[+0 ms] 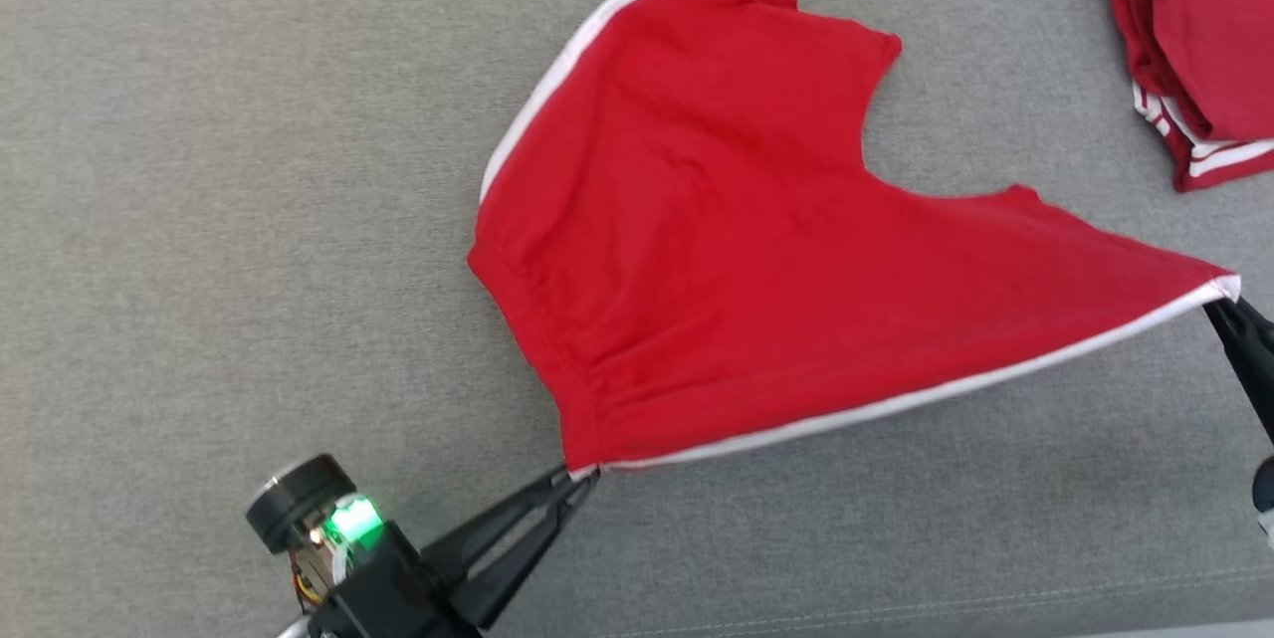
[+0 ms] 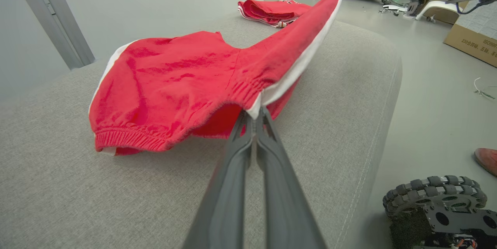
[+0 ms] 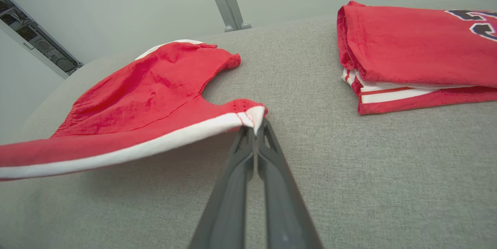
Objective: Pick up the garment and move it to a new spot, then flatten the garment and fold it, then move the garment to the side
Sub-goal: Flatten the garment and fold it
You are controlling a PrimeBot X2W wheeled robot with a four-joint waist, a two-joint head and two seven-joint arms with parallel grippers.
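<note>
The garment (image 1: 737,240) is a pair of red shorts with white side stripes, spread over the grey cushion. My left gripper (image 1: 585,475) is shut on its waistband corner at the near side; the left wrist view shows that gripper (image 2: 254,115) pinching the white stripe end of the garment (image 2: 167,82). My right gripper (image 1: 1226,302) is shut on the leg-hem corner at the far right, seen close in the right wrist view where it (image 3: 256,122) nips the white-trimmed tip of the garment (image 3: 147,93). The striped edge hangs taut and lifted between the two grippers; the far part rests on the cushion.
A folded red jersey (image 1: 1194,41) lies at the top right, also in the right wrist view (image 3: 419,51). The grey cushion (image 1: 199,220) has free room on the left. Its right edge (image 2: 384,97) drops to the floor, where a wheeled base (image 2: 438,206) and a cardboard box (image 2: 471,43) stand.
</note>
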